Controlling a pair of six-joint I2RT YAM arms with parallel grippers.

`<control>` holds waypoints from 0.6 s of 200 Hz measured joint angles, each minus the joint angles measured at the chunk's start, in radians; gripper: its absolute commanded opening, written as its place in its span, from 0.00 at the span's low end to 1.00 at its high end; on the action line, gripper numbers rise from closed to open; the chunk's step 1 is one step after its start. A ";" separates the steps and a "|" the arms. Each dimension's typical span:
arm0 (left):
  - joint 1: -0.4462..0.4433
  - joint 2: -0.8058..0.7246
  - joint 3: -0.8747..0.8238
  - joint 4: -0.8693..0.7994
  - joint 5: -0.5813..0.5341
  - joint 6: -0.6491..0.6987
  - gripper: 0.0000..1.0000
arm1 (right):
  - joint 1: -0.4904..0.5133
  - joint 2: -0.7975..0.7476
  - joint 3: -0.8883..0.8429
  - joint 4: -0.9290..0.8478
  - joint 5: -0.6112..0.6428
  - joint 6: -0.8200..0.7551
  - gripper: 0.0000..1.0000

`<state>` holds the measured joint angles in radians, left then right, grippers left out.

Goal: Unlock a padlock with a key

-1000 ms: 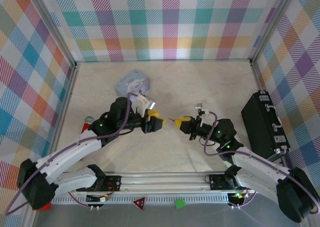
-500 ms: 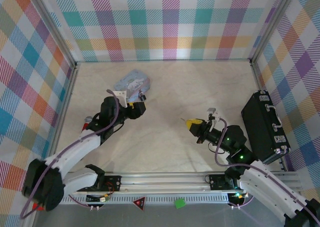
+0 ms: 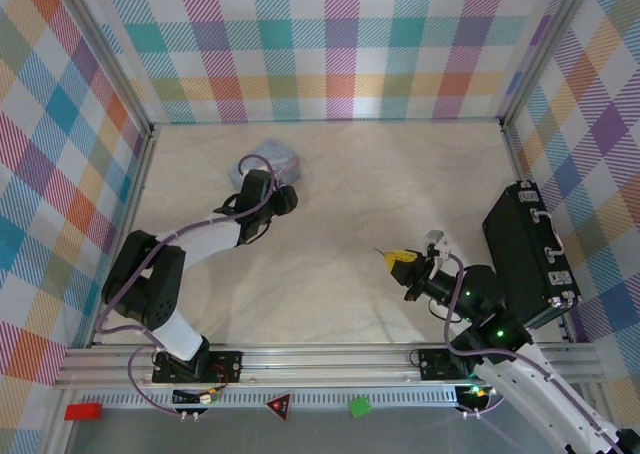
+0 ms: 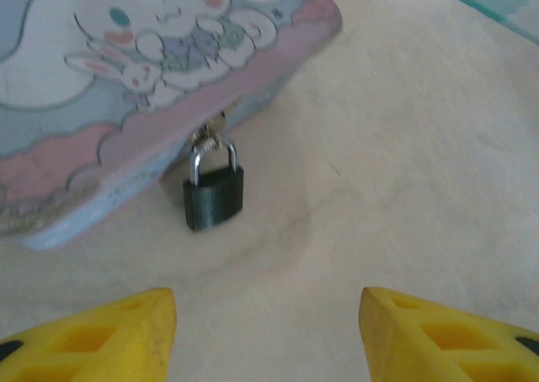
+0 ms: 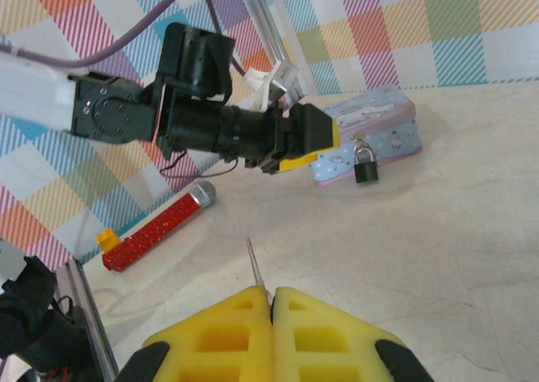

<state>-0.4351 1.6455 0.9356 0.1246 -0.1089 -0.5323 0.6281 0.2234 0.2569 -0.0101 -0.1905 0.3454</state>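
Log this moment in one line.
left gripper: open, aimed at padlock | padlock: hangs from tin latch, shackle closed | right gripper: shut on key, apart from padlock

Yellow fingers [image 4: 101,336], white-and-black arms [image 3: 205,239]

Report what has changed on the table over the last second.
The left gripper swung away from the middle of the table, back and left to the tin. It now faces the padlock hooked on the tin's latch, jaws open and empty. The right gripper pulled back toward its own base on the near right, shut on the key throughout. The tin and the black case stayed put.
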 measured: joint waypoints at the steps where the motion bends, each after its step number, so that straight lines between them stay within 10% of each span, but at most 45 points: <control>1: 0.000 0.002 0.002 0.000 -0.002 0.000 0.57 | 0.000 -0.003 -0.001 -0.004 0.000 -0.002 0.00; 120: -0.039 0.325 0.290 -0.150 -0.265 -0.052 0.57 | 0.000 -0.099 -0.052 -0.048 -0.042 -0.021 0.00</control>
<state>-0.4736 1.9701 1.2259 -0.0250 -0.3740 -0.5846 0.6281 0.1242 0.2050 -0.0586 -0.2329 0.3244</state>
